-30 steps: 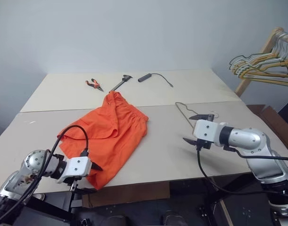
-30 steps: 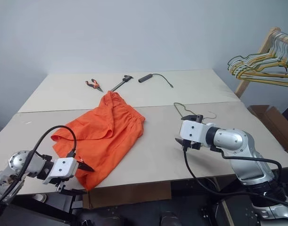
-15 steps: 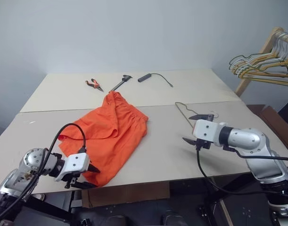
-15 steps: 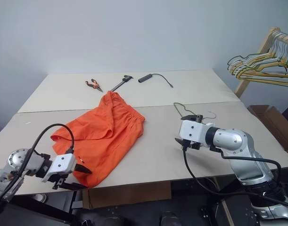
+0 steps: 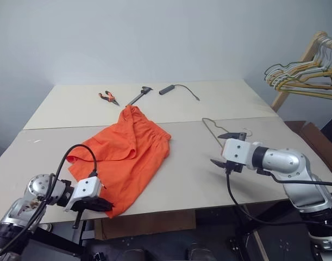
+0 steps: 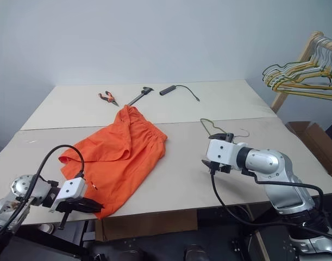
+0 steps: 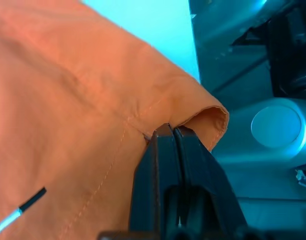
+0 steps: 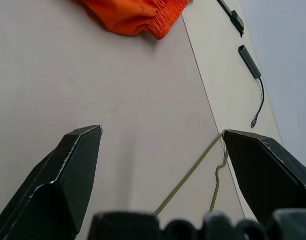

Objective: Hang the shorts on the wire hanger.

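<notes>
The orange shorts [image 5: 125,152] lie spread on the near table, waistband toward the far side. At their near corner by the table's front edge, my left gripper [image 5: 103,205] is shut on the hem; in the left wrist view the black fingers [image 7: 165,150] pinch a fold of the orange fabric [image 7: 67,100]. The thin wire hanger [image 5: 211,131] lies flat on the table to the right of the shorts. My right gripper [image 5: 223,148] hovers open just above the hanger's near part, holding nothing. The right wrist view shows the hanger wire [image 8: 193,170] between its spread fingers.
On the far table lie orange-handled pliers [image 5: 107,97], a black long-handled tool [image 5: 137,95] and a black corded device [image 5: 174,88]. A wooden rack with several hangers [image 5: 301,76] stands at the far right, with a cardboard box [image 5: 312,138] below it.
My left gripper's fingers have closed on the near hem of the shorts; they stood open a second ago. The right arm has kept still.
</notes>
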